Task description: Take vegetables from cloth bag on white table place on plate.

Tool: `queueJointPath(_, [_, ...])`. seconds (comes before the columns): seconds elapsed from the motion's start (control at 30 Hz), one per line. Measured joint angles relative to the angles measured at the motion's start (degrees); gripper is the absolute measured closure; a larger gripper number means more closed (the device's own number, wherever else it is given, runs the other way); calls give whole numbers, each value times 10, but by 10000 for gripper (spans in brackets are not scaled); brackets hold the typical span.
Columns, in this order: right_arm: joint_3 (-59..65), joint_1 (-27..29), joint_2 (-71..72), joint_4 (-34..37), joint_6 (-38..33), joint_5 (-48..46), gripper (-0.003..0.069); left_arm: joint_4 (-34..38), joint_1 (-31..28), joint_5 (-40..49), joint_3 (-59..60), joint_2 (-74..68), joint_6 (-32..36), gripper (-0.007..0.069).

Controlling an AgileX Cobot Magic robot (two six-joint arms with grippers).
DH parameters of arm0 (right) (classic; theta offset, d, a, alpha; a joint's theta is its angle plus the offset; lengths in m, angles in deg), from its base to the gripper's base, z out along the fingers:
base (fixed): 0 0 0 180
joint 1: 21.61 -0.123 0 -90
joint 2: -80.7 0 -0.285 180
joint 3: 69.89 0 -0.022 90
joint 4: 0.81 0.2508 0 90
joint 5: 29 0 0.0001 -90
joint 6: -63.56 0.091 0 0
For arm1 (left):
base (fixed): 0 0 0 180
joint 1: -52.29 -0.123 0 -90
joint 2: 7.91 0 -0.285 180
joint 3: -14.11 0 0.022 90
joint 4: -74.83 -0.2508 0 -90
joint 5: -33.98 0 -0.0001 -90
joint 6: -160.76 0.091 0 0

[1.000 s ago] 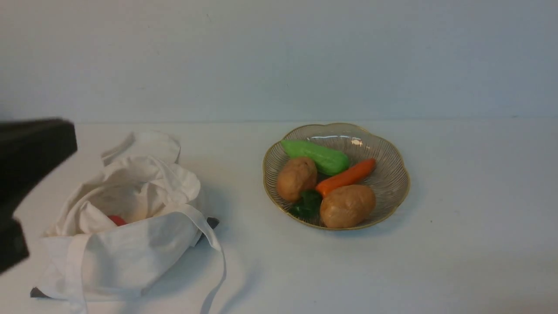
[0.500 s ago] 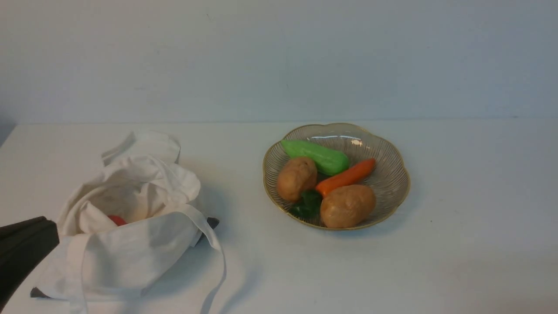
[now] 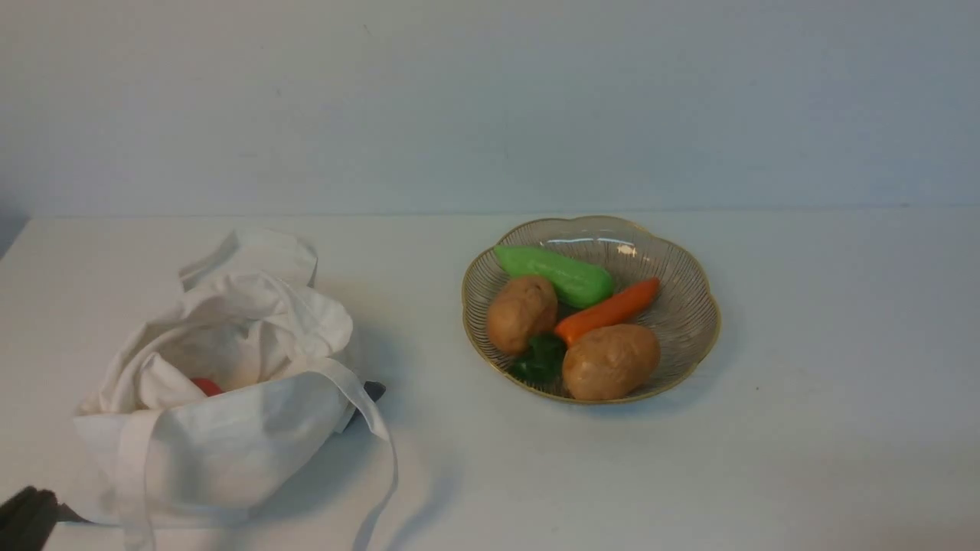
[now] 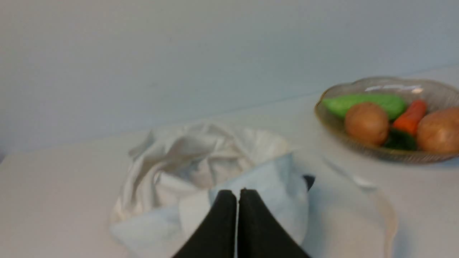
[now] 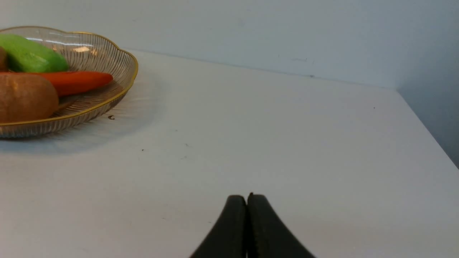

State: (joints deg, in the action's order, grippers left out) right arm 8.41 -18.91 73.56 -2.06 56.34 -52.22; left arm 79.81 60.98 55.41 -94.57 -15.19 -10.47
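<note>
Both black hands, left (image 4: 238, 195) and right (image 5: 247, 200), are clenched empty, lower left a rumpled white cloth bag (image 3: 230, 428), centre a ribbed gold-rimmed glass plate (image 3: 689, 291) holding a smooth tan potato (image 3: 610, 361).

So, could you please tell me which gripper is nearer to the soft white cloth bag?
The left. The left gripper, jaws shut, sits right beside the soft white cloth bag. The right gripper, also shut, is over bare table beyond the gold-rimmed glass plate.

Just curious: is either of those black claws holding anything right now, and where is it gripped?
Nothing is held. The left gripper and the right gripper are both shut with nothing between them.
</note>
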Motion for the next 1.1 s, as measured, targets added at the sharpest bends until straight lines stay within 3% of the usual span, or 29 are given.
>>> queueJointPath(0.2, [0, 0, 0, 0, 0, 0, 673, -2, -47, 0, 69, 1, 0, 629])
queueJointPath(1.1, [0, 0, 0, 0, 0, 0, 673, -3, -48, 0, 75, 1, -2, 629])
